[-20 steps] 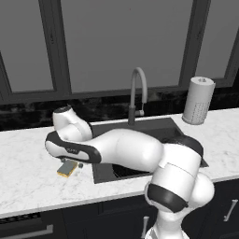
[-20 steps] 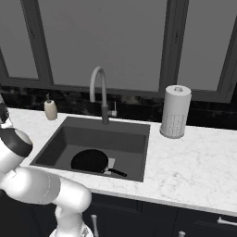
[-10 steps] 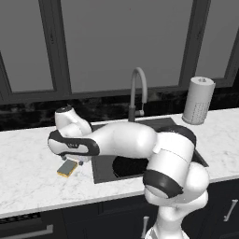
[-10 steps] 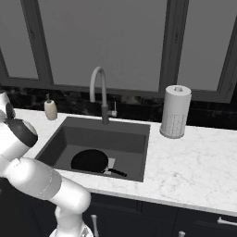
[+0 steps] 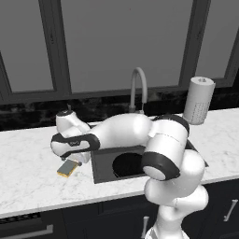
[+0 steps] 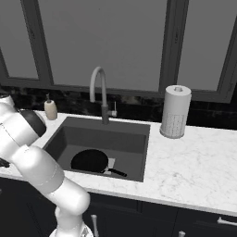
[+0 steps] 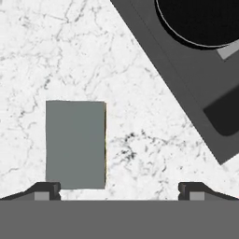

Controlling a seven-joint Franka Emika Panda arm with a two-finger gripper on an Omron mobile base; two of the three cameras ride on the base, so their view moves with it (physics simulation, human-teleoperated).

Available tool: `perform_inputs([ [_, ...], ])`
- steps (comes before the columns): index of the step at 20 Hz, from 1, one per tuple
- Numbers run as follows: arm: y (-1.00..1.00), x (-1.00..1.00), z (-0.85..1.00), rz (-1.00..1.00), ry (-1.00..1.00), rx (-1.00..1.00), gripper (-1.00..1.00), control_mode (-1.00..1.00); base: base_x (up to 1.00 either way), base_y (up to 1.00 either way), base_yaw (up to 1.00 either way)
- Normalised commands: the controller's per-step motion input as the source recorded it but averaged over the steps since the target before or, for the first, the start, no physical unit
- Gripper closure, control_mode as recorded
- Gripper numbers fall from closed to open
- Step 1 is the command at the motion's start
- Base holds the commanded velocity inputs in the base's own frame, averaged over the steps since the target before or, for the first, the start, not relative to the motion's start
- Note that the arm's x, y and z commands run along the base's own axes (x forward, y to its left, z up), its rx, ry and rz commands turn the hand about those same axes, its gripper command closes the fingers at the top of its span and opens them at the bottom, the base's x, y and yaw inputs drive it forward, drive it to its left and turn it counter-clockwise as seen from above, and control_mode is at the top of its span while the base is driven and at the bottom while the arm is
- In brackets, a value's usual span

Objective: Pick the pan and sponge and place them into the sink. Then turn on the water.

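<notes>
The sponge, a small block with a grey top and a yellow base, lies flat on the white marble counter just left of the sink. My gripper hangs a little above it, open and holding nothing. In the hand view the sponge sits toward the left fingertip, off the middle of the open gripper. The black pan rests on the floor of the dark sink, its short handle pointing right. Behind the basin stands the grey gooseneck faucet, with no stream running.
A beige soap dispenser stands at the sink's back left corner. A white paper towel roll stands on the counter right of the sink. A dark backsplash and windows close off the back. My own arm arches over the basin's left half.
The arm's elbow and forearm have swung up and over the sink, while the hand stays over the sponge. Sponge and pan have not moved.
</notes>
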Motion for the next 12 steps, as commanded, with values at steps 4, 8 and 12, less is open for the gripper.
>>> perform_inputs([
  [4,0.07,0.13,-0.1,0.0,0.0,0.0,-1.0,-1.0,0.0,0.0,0.0],
  [8,0.11,0.21,-0.15,0.0,0.0,0.0,-1.0,-1.0,0.0,0.0,0.0],
  [12,0.14,0.24,-0.18,0.0,0.0,0.0,-1.0,-1.0,0.0,0.0,0.0],
])
